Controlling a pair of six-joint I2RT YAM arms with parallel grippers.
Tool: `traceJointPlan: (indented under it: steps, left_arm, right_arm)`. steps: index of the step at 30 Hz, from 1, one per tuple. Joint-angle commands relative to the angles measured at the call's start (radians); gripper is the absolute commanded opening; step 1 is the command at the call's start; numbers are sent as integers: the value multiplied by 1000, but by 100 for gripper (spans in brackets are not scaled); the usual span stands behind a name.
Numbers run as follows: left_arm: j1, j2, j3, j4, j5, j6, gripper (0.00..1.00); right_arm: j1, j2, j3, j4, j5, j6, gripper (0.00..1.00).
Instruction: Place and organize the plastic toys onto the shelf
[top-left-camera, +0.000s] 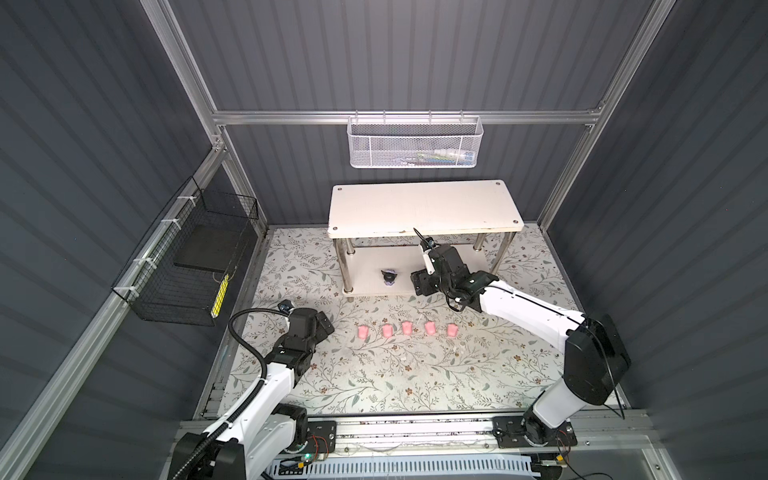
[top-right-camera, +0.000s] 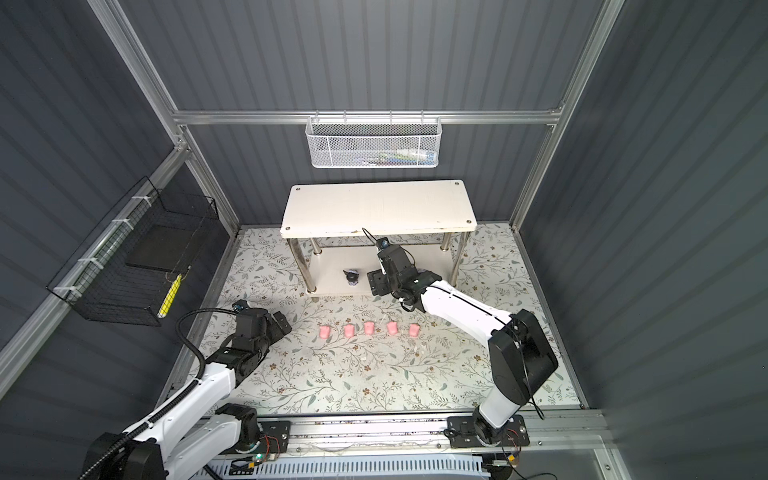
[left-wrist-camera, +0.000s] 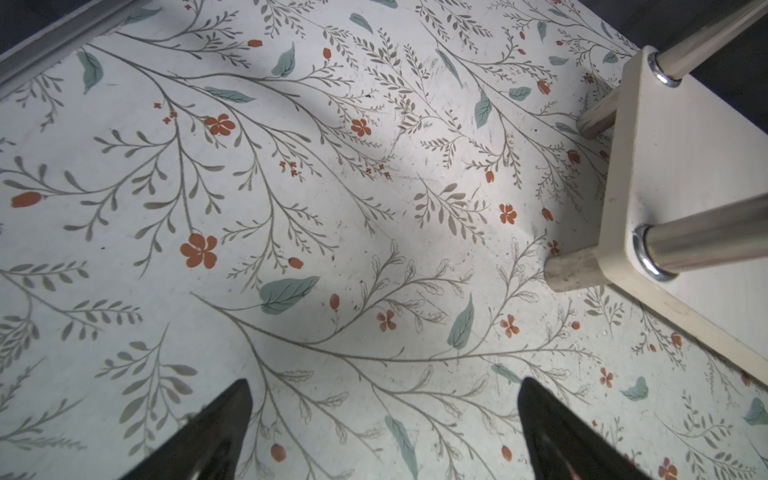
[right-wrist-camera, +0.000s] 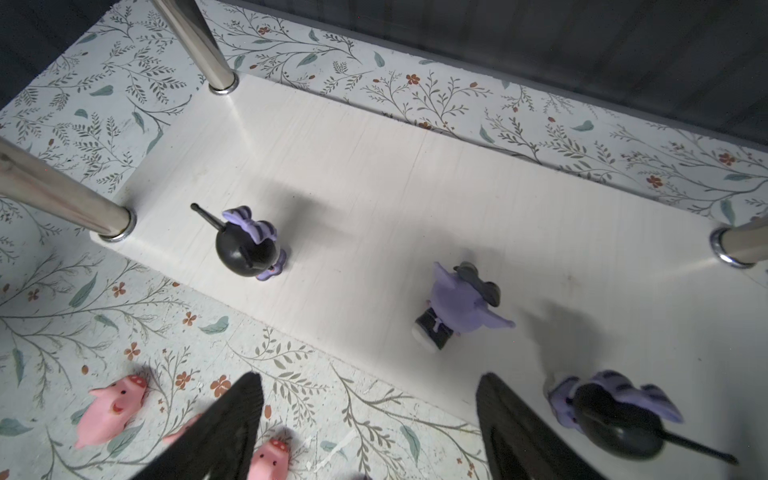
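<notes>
The white two-tier shelf (top-left-camera: 424, 208) (top-right-camera: 378, 208) stands at the back of the floral mat. In the right wrist view three black-and-lavender toys (right-wrist-camera: 249, 245) (right-wrist-camera: 461, 307) (right-wrist-camera: 611, 415) stand on its lower tier (right-wrist-camera: 374, 187). In both top views only one of them (top-left-camera: 389, 276) (top-right-camera: 352, 276) shows. Several pink pig toys (top-left-camera: 407, 328) (top-right-camera: 369, 328) lie in a row on the mat in front of the shelf. My right gripper (top-left-camera: 420, 283) (right-wrist-camera: 370, 378) hovers open and empty at the lower tier's front edge. My left gripper (top-left-camera: 326, 326) (left-wrist-camera: 384, 384) is open over bare mat, left of the pigs.
A white mesh basket (top-left-camera: 413, 143) hangs on the back rail above the shelf. A black wire basket (top-left-camera: 187, 266) hangs on the left wall. A metal shelf leg (left-wrist-camera: 706, 245) stands close to my left gripper. Aluminium frame posts edge the mat.
</notes>
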Motion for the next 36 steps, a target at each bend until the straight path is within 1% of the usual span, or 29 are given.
traceJointPlan:
  steps: [1,7,19,36]
  left_arm:
    - [-1,-14,8,-13,7,-5,100]
    - [-1,-16,5,-16,5,-4,100]
    - [-1,-2,11,-8,10,-4,100]
    - [-1,-14,-3,-13,2,-5,100]
  right_arm:
    - [-12,19,42,-47,29,36,83]
    - [-32,35,54,-56,19,56,83]
    - [-76,129,148,-125,15,49,84]
    - [-89,193,159,-89,14,25,85]
